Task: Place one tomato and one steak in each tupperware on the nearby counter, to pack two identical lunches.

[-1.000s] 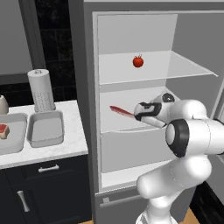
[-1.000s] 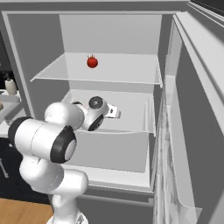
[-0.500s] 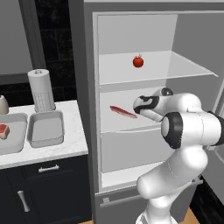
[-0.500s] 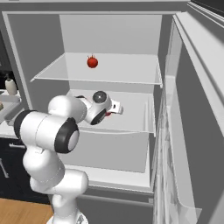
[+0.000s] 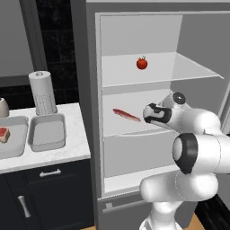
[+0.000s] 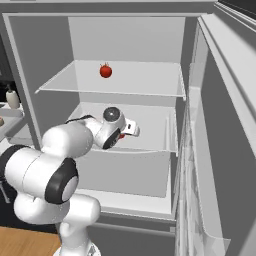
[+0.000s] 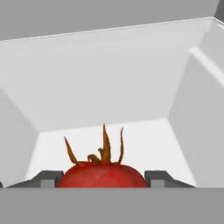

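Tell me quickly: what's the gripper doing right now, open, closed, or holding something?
Gripper: closed on a tomato, one finger on each side of it, inside the fridge.

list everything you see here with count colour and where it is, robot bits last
round red tomato with brownish stem: 2; red; one on the top fridge shelf, one between the fingers on the middle shelf
flat raw steak strip: 1; red; middle fridge shelf
rectangular tupperware: 2; grey; on the white marble-like counter, one bare, one holding a red piece
paper towel roll: 1; white; back of counter
small jar: 1; beige; counter's far left
fridge: 1; grey, door open
gripper: 1; dark fingers either side of the tomato
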Controlling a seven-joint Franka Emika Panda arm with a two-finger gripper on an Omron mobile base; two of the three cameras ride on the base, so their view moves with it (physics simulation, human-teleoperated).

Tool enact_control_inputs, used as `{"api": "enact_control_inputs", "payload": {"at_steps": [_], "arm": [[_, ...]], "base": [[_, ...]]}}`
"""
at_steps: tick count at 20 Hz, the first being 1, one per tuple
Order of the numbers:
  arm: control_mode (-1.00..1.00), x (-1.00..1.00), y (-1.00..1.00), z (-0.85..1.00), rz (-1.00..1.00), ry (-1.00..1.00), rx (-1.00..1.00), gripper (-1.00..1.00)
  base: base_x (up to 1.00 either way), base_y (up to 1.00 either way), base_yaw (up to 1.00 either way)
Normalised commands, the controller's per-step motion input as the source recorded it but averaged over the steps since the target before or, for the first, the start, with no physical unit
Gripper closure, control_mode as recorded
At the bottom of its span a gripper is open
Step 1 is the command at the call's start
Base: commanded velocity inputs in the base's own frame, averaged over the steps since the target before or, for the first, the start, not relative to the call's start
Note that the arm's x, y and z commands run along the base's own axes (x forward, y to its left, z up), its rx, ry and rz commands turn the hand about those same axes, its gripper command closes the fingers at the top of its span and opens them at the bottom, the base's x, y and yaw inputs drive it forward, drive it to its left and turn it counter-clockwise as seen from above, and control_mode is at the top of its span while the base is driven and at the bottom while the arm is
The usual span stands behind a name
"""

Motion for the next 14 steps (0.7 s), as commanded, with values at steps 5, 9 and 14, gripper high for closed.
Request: {"api": "enact_control_inputs", "payload": {"at_steps": [5, 9, 14], "arm": [[-1.0, -1.0, 0.0, 0.34, 0.01, -0.06, 0.0, 1.0], [-1.0, -0.81, 0.0, 0.98, 0.0, 0.1, 0.0, 1.0], [-1.0, -0.84, 0.0, 1.0, 0.0, 0.11, 0.0, 1.0]], "base": [[0.0, 0.0, 0.0], [0.0, 0.0, 0.0], [0.0, 0.0, 0.0]]}}
